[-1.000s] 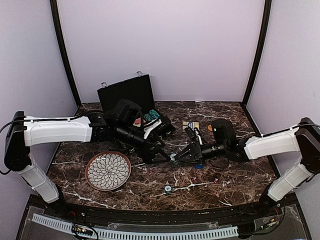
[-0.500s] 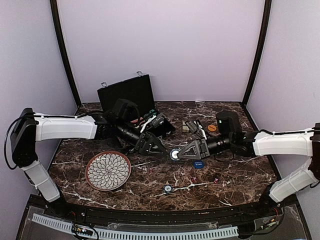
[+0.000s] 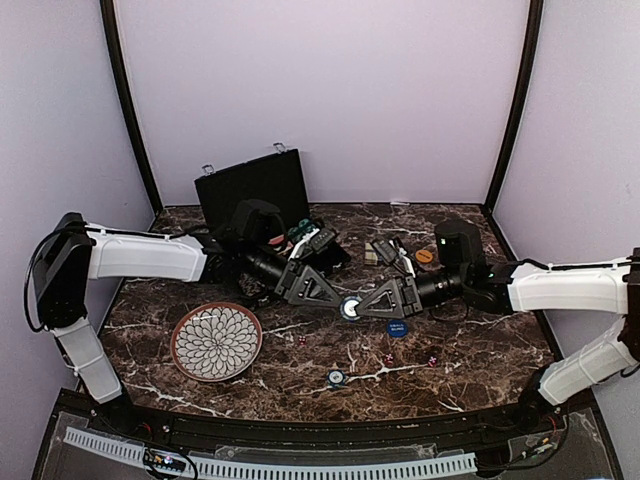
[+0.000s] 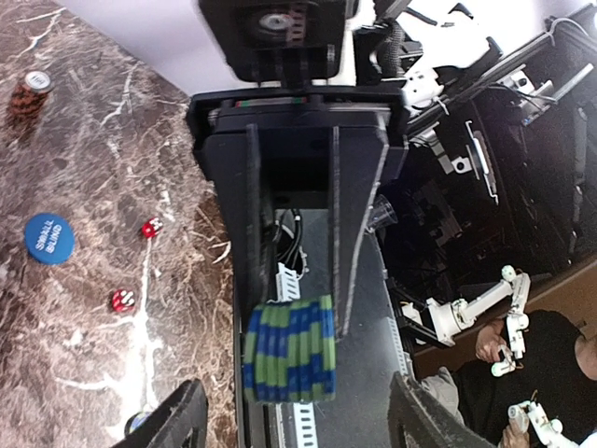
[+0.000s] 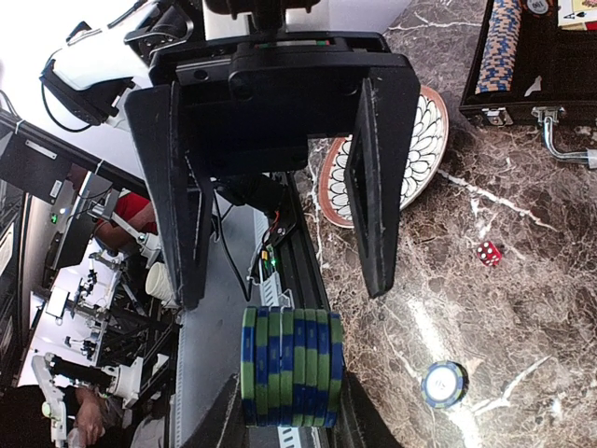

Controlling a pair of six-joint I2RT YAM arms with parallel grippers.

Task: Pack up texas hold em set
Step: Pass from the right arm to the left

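A stack of green-and-blue striped poker chips [image 3: 350,308] hangs above the table's middle, also showing in the left wrist view [image 4: 287,350] and the right wrist view [image 5: 287,367]. My right gripper [image 3: 360,307] [image 5: 287,401] is shut on the stack's two flat ends. My left gripper [image 3: 338,304] [image 4: 298,406] faces it from the left, open wide, its fingertips [image 5: 378,280] just short of the stack. The black briefcase [image 3: 250,185] stands open at the back left, with chips in its tray [image 5: 499,42].
The patterned plate [image 3: 216,341] lies front left. A blue button [image 3: 397,327], an orange button [image 3: 425,256], a card deck [image 3: 383,250], three red dice [image 3: 388,358] [image 3: 432,360] [image 3: 301,339] and a single chip [image 3: 335,377] lie on the marble.
The two grippers are still close together over the middle of the table. The right gripper now holds the chip stack raised, and the left gripper has stayed right beside it.
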